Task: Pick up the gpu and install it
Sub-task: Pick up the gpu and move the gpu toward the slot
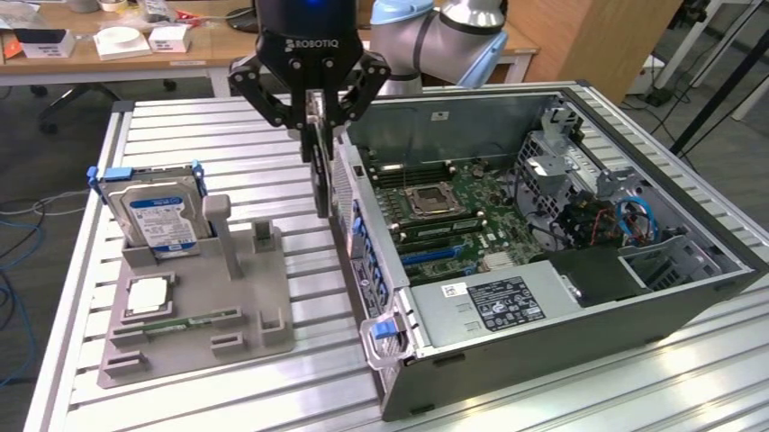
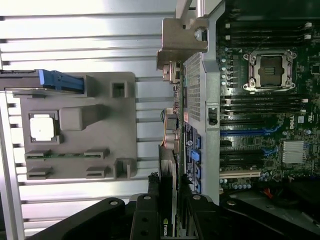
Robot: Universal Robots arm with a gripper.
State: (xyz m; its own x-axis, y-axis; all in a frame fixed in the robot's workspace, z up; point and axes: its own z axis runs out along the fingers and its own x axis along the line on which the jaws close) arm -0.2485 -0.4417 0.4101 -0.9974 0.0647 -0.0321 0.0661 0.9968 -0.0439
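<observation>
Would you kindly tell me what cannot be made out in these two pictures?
The gpu: exterior view, edge-on; its faces are hidden, its top covered by the gripper.
The hard drive: exterior view, lower part sunk in the grey holder.
The black label inside the case: exterior view, print too small to read.

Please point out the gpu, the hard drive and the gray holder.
gpu [image 1: 322, 184]: exterior view, lower half of its dark edge-on card.
hard drive [image 1: 162, 218]: exterior view, its blue-white label.
gray holder [image 1: 240, 290]: exterior view, bare part of its base.
</observation>
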